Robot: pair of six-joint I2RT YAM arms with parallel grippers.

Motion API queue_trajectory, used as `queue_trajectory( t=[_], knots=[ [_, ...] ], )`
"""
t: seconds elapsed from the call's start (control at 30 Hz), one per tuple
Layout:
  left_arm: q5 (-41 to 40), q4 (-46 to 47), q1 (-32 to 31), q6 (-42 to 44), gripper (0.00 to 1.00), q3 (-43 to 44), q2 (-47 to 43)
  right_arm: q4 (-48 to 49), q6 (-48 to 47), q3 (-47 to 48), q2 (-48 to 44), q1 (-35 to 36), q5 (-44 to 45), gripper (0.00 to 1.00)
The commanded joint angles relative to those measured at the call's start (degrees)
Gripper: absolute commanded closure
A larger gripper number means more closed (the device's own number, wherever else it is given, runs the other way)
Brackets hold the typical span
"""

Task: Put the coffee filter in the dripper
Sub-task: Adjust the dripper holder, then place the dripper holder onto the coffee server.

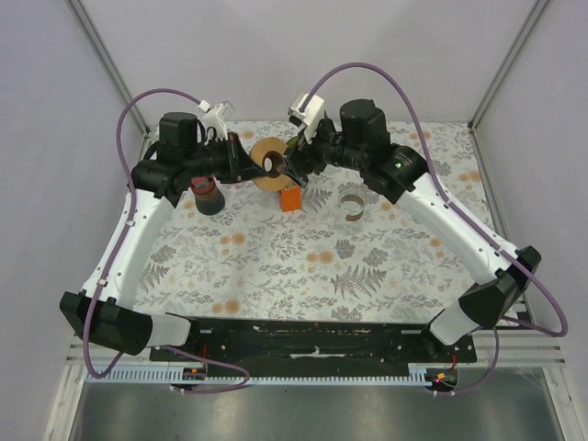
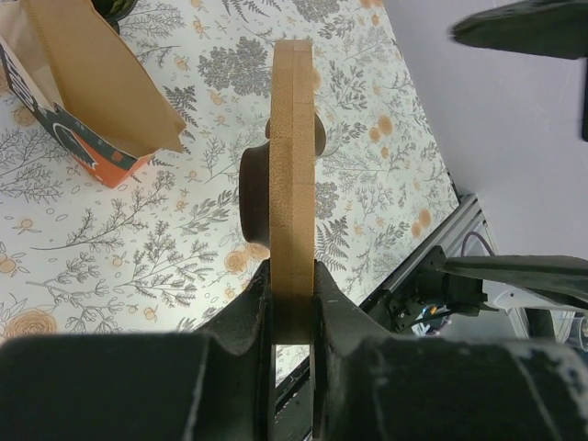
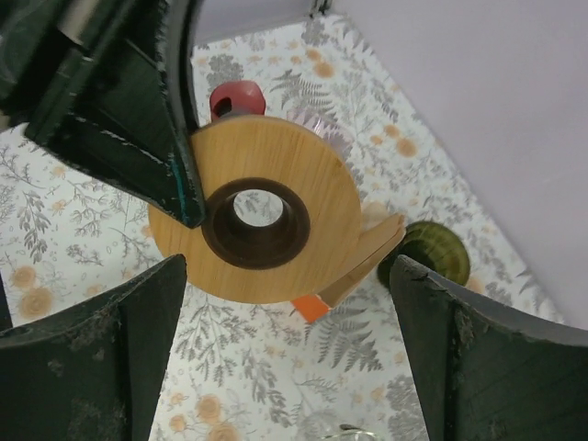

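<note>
The dripper [image 1: 265,152] is a round wooden disc with a dark brown collar around a centre hole [image 3: 257,220]. It hangs tilted on edge above the back of the table. My left gripper [image 2: 293,276] is shut on its rim [image 2: 293,165], one finger on each flat face. My right gripper [image 3: 289,266] is open just in front of the disc, its fingers [image 3: 147,312] wide apart with nothing between them. The brown paper coffee filter [image 2: 96,83] stands in an orange pack [image 1: 290,199] on the table below, and its edge [image 3: 372,250] shows beside the disc.
A dark cup with a red rim [image 1: 209,193] stands under the left arm. A clear glass vessel [image 1: 354,204] sits right of the orange pack. A dark green round object [image 3: 432,250] lies beyond the filter pack. Grey walls close in on three sides of the floral tablecloth [image 1: 303,266].
</note>
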Motion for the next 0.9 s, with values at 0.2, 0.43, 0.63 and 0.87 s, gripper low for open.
queue_trajectory(
  t=[0.2, 0.43, 0.63, 0.87],
  knots=[
    [5.95, 3.03, -0.37, 2.08, 0.98, -1.18, -3.52, -6.25, 9.52, 8.26, 8.84, -0.45, 3.68, 0.09],
    [7.09, 3.56, -0.46, 2.17, 0.98, -2.59, -4.04, -3.79, 13.12, 10.64, 11.74, -1.6, -0.01, 0.18],
    [7.62, 4.35, -0.46, 1.73, 0.98, -1.89, -3.87, -3.26, 12.69, 10.2, 12.98, -1.6, -0.81, 0.23],
    [8.94, 6.37, -0.46, 0.33, 0.98, -1.98, -3.43, -1.77, 11.45, 7.83, 11.92, -1.6, -0.46, 0.4]
  ],
)
